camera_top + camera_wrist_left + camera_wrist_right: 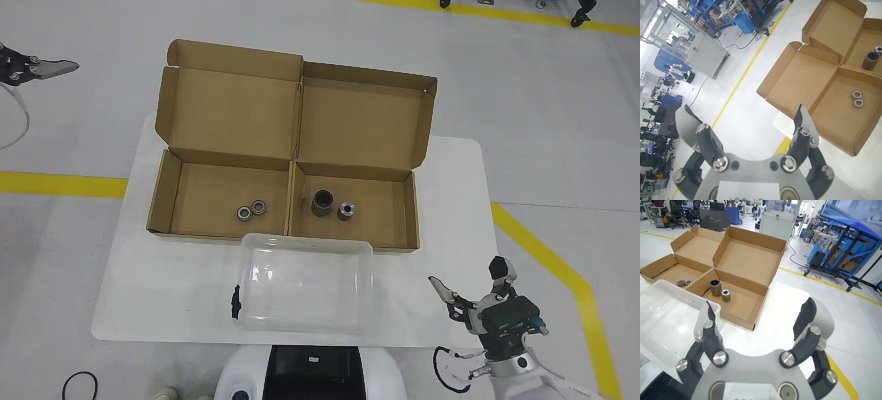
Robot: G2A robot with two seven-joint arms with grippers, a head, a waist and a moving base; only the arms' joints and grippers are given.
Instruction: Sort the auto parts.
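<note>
Sorted by kind, two silver ring bearings (244, 212) lie in the left brown cardboard box (200, 198), a dark metal cylinder (322, 203) and small grey bushing (346, 210) in the right box (385, 215), so left gripper (743, 108) (ten o'clock) and right gripper (759, 302) (five o'clock) hang spread, unladen.

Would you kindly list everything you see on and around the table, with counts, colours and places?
table: one, white, beneath everything else.
left box: one, brown cardboard, lid open, on the table's left half.
right box: one, brown cardboard, lid open, next to the left box.
ring bearings: two, silver, side by side in the left box.
large cylinder: one, dark metal, upright in the right box.
small bushing: one, grey metal, upright beside the large cylinder.
plastic bin: one, clear, at the table's near edge.
left hand: one, open, over the floor beyond the table's left side.
right hand: one, open, near the table's near right corner.
</note>
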